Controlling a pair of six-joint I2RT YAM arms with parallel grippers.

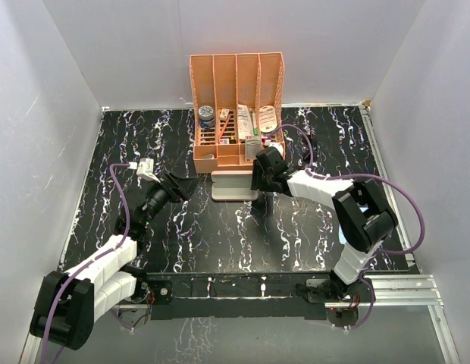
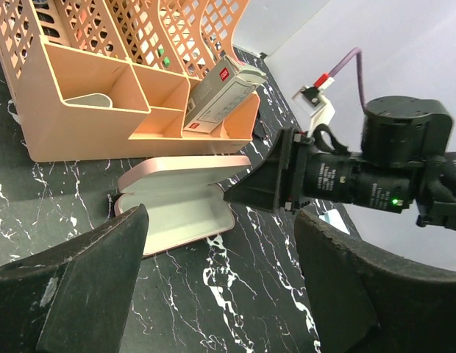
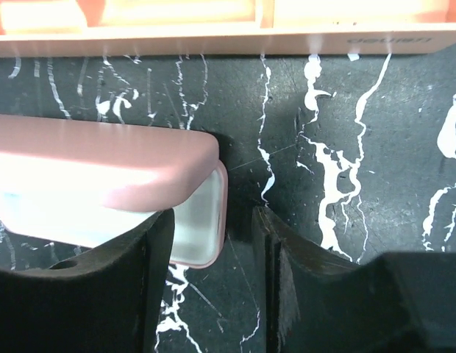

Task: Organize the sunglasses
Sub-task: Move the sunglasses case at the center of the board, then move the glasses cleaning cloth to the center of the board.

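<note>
Dark sunglasses lie on the table to the right of the organizer. The pink case [image 1: 235,186] lies open on the black marbled table, just in front of the orange organizer [image 1: 236,106]. Its pale inside [image 2: 176,198] looks empty. My right gripper [image 1: 258,178] hangs at the case's right end. In the right wrist view its jaws [image 3: 213,287] stand apart, with the case's corner [image 3: 202,220] just ahead of the gap and not pinched. My left gripper [image 1: 186,186] is left of the case, jaws wide [image 2: 221,294], with only bare table between them.
The organizer [image 2: 88,110] holds a white box with a red label [image 2: 217,92] and other small items. A light blue patch [image 2: 332,219] shows under the right arm. White walls enclose the table on three sides.
</note>
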